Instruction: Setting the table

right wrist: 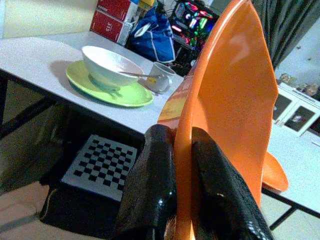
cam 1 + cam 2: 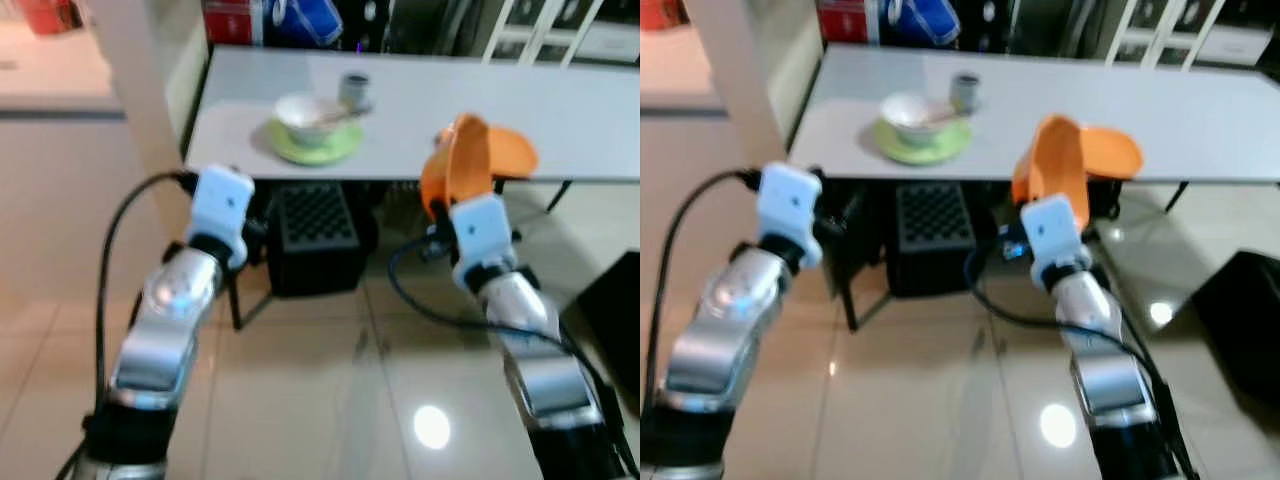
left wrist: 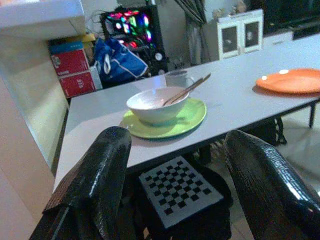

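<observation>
An orange bowl [image 2: 455, 170] stood on edge right of centre, pinched between black fingers [image 1: 150, 190]. An orange plate [image 2: 510, 155] lay flat on the grey table [image 2: 590, 120] behind it.

At upper centre, a white bowl [image 2: 305, 115] sat on a green plate [image 2: 315, 145].

One orange plate, one orange bowl, one green plate [image 2: 318, 146], one white bowl [image 2: 305, 116], one cup [image 2: 353, 90].

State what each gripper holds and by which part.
The right gripper pinches an upright deep orange bowl by its lower rim, one finger on each face. The left gripper is open and holds nothing.
</observation>
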